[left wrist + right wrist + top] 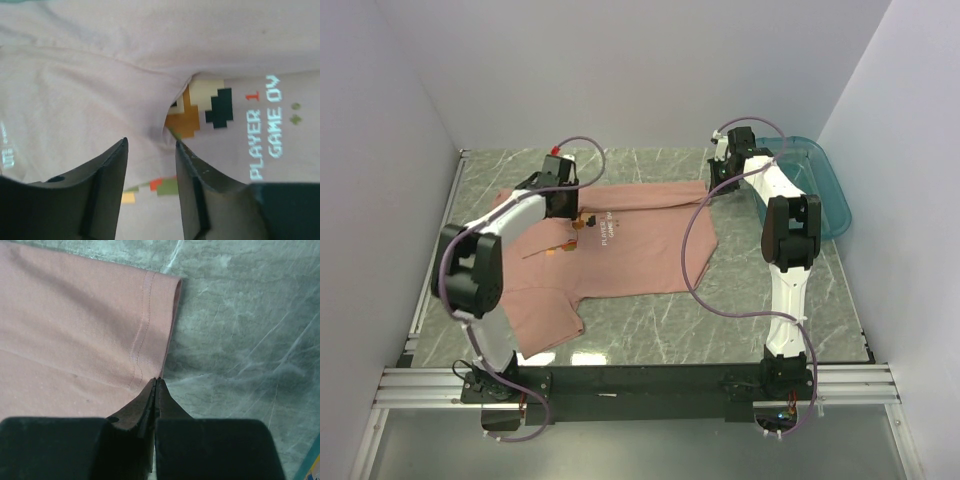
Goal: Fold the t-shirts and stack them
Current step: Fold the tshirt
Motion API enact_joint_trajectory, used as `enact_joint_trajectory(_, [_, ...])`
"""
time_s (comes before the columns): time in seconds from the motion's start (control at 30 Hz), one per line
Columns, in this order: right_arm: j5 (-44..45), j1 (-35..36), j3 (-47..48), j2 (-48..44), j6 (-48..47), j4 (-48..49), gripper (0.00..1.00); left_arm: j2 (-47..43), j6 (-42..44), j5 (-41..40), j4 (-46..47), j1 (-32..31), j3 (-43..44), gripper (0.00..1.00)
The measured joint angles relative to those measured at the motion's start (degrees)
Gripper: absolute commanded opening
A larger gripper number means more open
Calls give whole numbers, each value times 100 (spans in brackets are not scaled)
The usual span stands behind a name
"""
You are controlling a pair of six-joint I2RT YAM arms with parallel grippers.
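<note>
Top view. One t-shirt (pixel 630 250) lies spread on the marbled table (pixel 740 310), collar end to the left. Its far edge is doubled over toward the middle, which I take to be the first lengthwise fold. The left gripper (pixel 563 200) hangs over the folded edge near the chest print. The right gripper (pixel 725 172) sits at the far right corner, by the hem. With one at each end of the same edge, the pair looks to have carried that edge over already, and the left one has let go. A teal tub (pixel 825 195) stands apart at the right, untouched. No stack in sight.

Left wrist view. The fingers (pixel 107 175) stand parted, a clear gap between them. A soft ridge of pink cloth rises in that gap but neither pad presses on it. The print (pixel 215 107) is partly covered by the flap, so the fold does overlap the chest.

Right wrist view. The fingers are closed tip to tip, right on the stitched hem (pixel 150 325) where cloth meets bare table. Cannot tell whether any cloth is caught between them. My guess is that this end pins or steadies the corner so the fold lies straight.
</note>
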Motion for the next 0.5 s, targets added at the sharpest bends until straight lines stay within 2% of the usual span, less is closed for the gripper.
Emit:
enact_joint_trajectory(0.13, [-13,0,0,2,-13,0,0,-944,-485,380,385,352,-769,50])
enact_joint_trajectory(0.2, [-15,0,0,2,-15,-2,0,-1547,-901,807,726,896,-1366,44])
enact_joint_trajectory(0.3, [-22,0,0,4,-15,0,0,-2371,-1537,1300,1152,2011,-2288,41])
enact_joint_trajectory(0.37, [-33,0,-2,7,-15,0,0,-2651,-1921,1502,1285,2573,-2723,40])
enact_joint_trajectory(0.5, [-35,0,-2,13,-15,-2,0,-2610,-2448,1871,1198,2815,-3152,38])
